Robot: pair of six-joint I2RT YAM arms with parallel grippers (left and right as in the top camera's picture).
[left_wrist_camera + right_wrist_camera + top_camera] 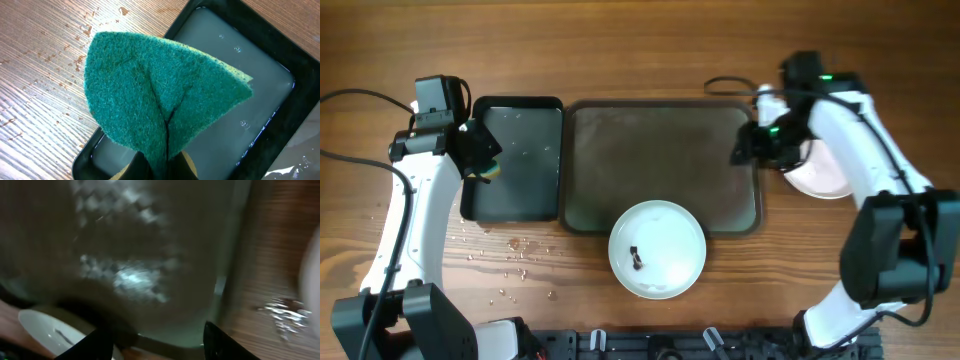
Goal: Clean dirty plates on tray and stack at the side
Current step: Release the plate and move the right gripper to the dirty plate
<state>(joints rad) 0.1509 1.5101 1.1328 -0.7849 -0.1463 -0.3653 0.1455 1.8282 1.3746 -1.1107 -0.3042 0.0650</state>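
Work stood partly done, by my reckoning. The tray [590,170] was bare but for one plate [657,249], which straddled its near rim, half out over the tabletop [620,60], with dark smudges near its centre unwiped. A white stack [817,180] sat on the tabletop just beside the tray's right end, partly under my right arm; I could not tell how many plates it held. That one plate wanted wiping and stacking.

My right claw [752,150] hung over the tray's right edge, jaws apart and holding nothing; the smudged plate lay well apart from it, nearer my base and off to its left. My left claw [480,160] was clamped on a green sponge [160,100] over the edge of the black tray [520,150] of water — the plate lay well to its right. Droplets [515,258] speckled the tabletop nearby.
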